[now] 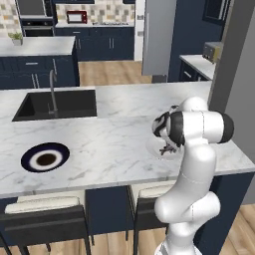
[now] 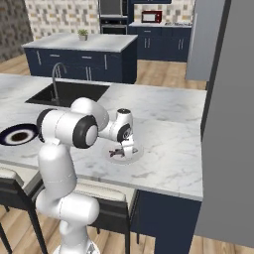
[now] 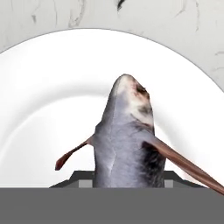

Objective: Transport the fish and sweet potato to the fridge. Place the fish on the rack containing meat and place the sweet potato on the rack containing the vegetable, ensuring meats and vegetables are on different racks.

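Note:
A grey fish (image 3: 124, 140) with reddish-brown fins lies on a white plate (image 3: 43, 87), its head pointing away from the hand. My gripper (image 3: 127, 181) is shut on the fish's body, one dark fingertip (image 3: 81, 178) showing on either side. From the base views the gripper (image 1: 167, 148) (image 2: 118, 151) points down onto the plate (image 1: 152, 146) (image 2: 135, 153), near the front right of the marble island. A tall grey fridge (image 1: 159, 35) stands closed beyond the island. The sweet potato is out of view.
A black sink (image 1: 57, 104) with a faucet (image 1: 52, 92) is set into the island's left. A dark blue plate (image 1: 45, 158) sits near the front left edge. Stools (image 1: 45, 211) stand under the counter. A tall grey panel (image 2: 228, 124) rises close on the right.

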Robot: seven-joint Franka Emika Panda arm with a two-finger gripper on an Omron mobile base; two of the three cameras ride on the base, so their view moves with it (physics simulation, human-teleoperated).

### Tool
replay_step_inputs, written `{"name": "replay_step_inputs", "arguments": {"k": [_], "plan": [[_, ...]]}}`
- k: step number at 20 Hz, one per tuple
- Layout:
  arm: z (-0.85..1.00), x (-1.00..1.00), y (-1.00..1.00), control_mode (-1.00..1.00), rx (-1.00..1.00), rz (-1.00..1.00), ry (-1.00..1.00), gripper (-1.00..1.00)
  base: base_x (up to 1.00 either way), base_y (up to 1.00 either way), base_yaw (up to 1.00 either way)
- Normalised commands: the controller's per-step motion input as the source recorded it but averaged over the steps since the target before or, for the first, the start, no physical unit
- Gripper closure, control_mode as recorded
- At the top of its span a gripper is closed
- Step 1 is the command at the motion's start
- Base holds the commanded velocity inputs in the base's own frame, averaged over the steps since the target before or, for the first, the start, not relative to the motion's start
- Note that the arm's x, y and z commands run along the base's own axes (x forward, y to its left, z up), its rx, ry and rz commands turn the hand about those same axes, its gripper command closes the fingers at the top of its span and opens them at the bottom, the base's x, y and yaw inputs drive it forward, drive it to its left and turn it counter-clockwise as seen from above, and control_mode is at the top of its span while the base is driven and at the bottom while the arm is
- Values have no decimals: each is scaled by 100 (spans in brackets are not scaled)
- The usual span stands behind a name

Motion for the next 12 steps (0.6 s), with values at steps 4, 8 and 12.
{"name": "replay_step_inputs", "arguments": {"k": [4, 8, 12], "plan": [[69, -15, 0, -100, -3, 3, -26, 100, 0, 0, 0], [100, -28, 0, -100, 0, 14, -2, 100, 0, 0, 0], [100, -49, 1, -100, 0, 25, -6, 100, 0, 0, 0]]}}
